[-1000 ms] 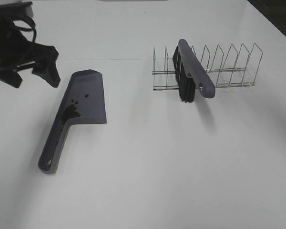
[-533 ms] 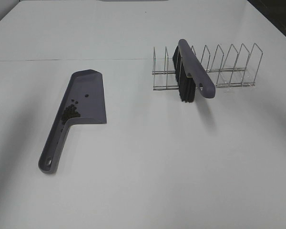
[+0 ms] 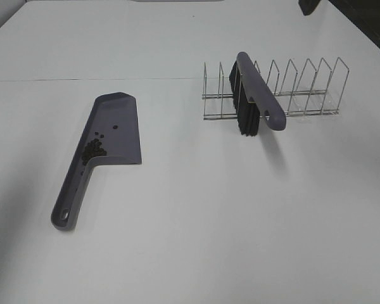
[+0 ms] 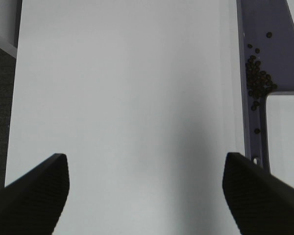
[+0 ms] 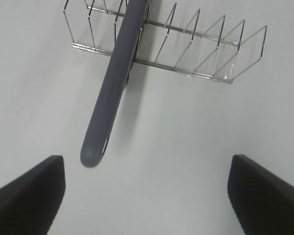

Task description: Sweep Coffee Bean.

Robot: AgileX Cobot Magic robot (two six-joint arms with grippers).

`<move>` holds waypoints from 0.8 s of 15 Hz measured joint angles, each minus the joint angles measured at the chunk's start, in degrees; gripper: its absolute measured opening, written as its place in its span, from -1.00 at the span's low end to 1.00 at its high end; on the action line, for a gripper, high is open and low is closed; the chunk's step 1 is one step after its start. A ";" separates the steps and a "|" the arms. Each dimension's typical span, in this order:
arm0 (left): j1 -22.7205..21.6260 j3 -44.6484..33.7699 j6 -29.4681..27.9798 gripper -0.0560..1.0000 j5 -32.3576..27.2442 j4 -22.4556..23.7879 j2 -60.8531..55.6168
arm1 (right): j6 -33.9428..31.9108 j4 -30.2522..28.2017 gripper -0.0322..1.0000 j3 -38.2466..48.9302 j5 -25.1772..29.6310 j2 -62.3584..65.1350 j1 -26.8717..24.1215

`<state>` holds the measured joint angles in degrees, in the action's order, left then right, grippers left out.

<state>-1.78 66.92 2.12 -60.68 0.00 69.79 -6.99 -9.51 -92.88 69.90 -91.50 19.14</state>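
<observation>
The small dark coffee beans (image 3: 94,149) lie clustered in the purple-grey plastic dustpan (image 3: 114,126), at its inner corner beside the handle. Well apart from the dustpan, a purple-handled black-bristled brush (image 3: 256,98) stands in a wire rack (image 3: 304,95), apparently leaning. Left gripper (image 4: 147,193) and right gripper (image 5: 147,193) hang with jaws spread wide, empty.

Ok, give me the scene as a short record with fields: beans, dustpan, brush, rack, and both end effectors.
coffee beans: clustered inside the dustpan, a few scattered beside the cluster
dustpan: flat on the table, untouched
brush: propped in the wire rack, bristles down
left end effector: open, empty, over bare table
right end effector: open, empty, near the brush handle
</observation>
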 joint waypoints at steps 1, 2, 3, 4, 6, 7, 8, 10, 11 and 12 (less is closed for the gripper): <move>0.00 -2.23 0.57 0.59 0.00 0.00 -3.21 | -0.40 0.00 0.55 1.55 0.00 1.66 0.00; 0.00 -4.98 0.86 0.59 0.00 0.00 -7.16 | -1.26 0.00 0.55 5.56 0.00 4.98 0.00; 0.00 -7.91 1.03 0.59 0.00 0.00 -11.46 | -2.06 0.00 0.55 10.08 0.00 9.00 0.00; 0.00 -10.60 1.03 0.59 0.11 0.00 -15.58 | -2.69 0.00 0.55 14.44 -0.74 12.89 0.00; 0.00 -17.65 1.03 0.59 0.52 0.00 -25.67 | -2.98 0.00 0.55 28.53 -6.02 24.41 0.00; 0.00 -20.28 1.03 0.59 0.52 0.00 -29.97 | -3.21 0.00 0.55 30.94 -6.99 26.24 0.00; 0.00 -22.92 1.03 0.59 0.52 0.00 -33.52 | -3.84 0.00 0.55 35.12 -8.88 29.79 0.00; 0.00 -28.36 1.03 0.61 -0.17 -0.80 -39.82 | -4.47 0.06 0.55 43.03 -12.15 35.58 0.00; 0.00 -30.77 1.09 0.62 -0.57 -1.55 -42.69 | -4.87 0.06 0.55 46.70 -12.89 38.39 0.00; 0.00 -32.89 1.55 0.62 -0.69 -2.23 -45.03 | -5.10 0.11 0.55 49.79 -13.58 40.62 0.00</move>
<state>-1.78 34.03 3.67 -61.36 -2.23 24.75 -12.09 -9.40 -43.09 56.32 -50.88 19.14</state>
